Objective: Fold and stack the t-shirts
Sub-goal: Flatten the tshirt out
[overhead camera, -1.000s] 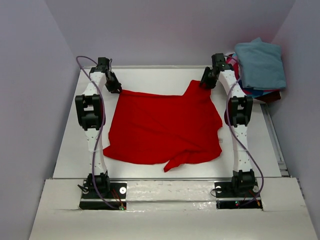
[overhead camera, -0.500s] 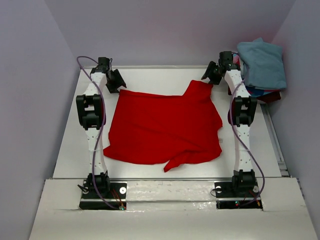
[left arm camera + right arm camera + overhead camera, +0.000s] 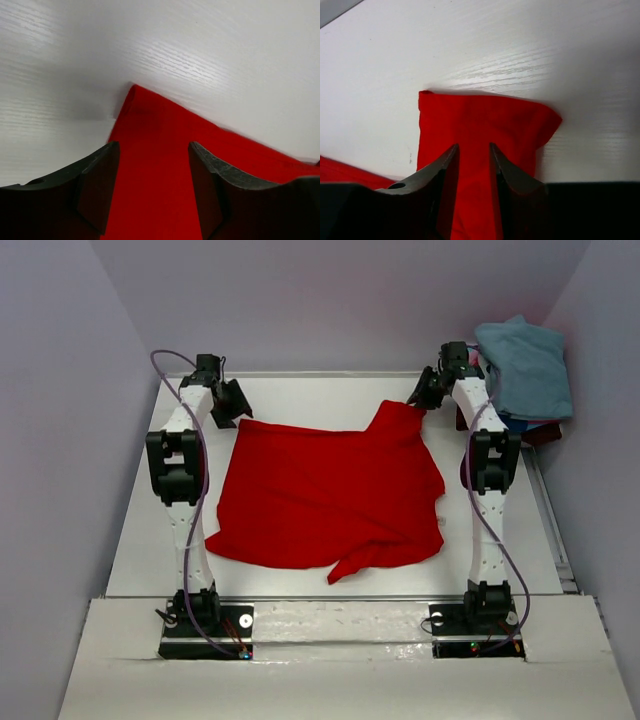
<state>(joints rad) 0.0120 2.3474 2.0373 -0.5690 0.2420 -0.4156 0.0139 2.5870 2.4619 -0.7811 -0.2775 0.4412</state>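
Left pincer [image 3: 152, 150]: jaws held well apart over the far left corner of the red t-shirt [image 3: 330, 490], which is spread flat on the worktop [image 3: 300, 390]. Right pincer [image 3: 473, 147]: jaws drawn nearly together over the far right sleeve; whether the cloth is clamped cannot be told.

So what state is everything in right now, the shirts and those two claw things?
red t-shirt: unfolded, spread on the table, near hem rumpled.
teal-blue t-shirt: folded, on top of the other shirts, far right.
left gripper: open, over the red shirt's far left corner.
right gripper: jaws narrowly apart over the sleeve; grip unclear.
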